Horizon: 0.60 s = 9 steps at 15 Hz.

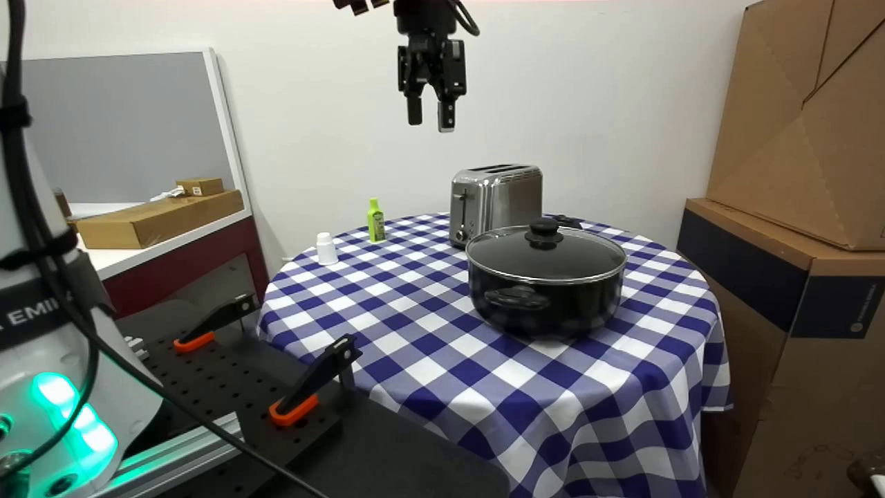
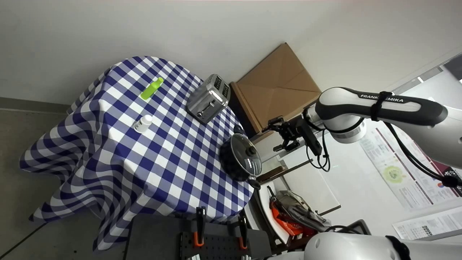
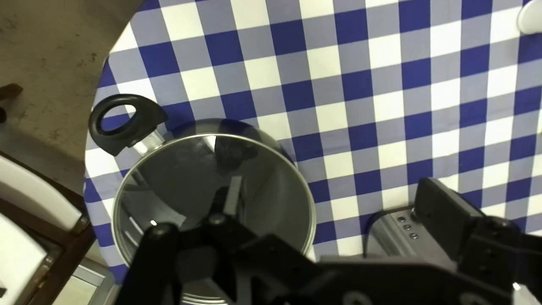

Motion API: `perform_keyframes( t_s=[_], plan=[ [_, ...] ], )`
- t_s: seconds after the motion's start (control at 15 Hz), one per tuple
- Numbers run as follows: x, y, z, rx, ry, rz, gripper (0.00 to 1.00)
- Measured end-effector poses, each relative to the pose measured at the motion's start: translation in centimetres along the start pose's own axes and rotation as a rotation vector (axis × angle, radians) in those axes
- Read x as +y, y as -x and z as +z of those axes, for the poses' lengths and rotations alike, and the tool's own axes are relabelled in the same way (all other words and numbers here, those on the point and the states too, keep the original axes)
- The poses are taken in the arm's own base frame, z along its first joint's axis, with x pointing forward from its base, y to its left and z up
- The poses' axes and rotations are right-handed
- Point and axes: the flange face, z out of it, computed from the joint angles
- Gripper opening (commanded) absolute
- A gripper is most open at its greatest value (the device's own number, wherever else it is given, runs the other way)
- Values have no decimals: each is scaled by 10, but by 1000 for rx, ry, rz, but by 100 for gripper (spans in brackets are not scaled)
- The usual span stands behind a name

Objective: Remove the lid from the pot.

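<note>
Wrist view: the tool (image 3: 331, 189) is blocking the lower part of the lid (image 3: 182, 178) and pot (image 3: 237, 125); the knob (image 1: 544, 232) is getting lost against dark metal there. It's also covering part of the toaster (image 3: 394, 241); right edge is cutting the white bottle (image 3: 531, 18). In an exterior view, lid and pot are hiding part of the far handle (image 1: 568, 221) and the toaster's lower right; text on the green bottle (image 1: 375, 223) is coming out too small. In an exterior view, the arm (image 2: 379, 104) is running off the right edge, poster (image 2: 408, 173) print is staying unreadable.

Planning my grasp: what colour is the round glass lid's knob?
Black: a round knob, clearest in an exterior view.
</note>
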Motion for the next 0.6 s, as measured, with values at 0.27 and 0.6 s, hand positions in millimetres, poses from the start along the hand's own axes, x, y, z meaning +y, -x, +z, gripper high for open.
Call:
perform_keyframes(
  t_s=[0.27, 0.6],
  plan=[
    [63, -19, 20, 34, 0, 147, 100],
    [105, -32, 48, 38, 31, 235, 100]
  ],
)
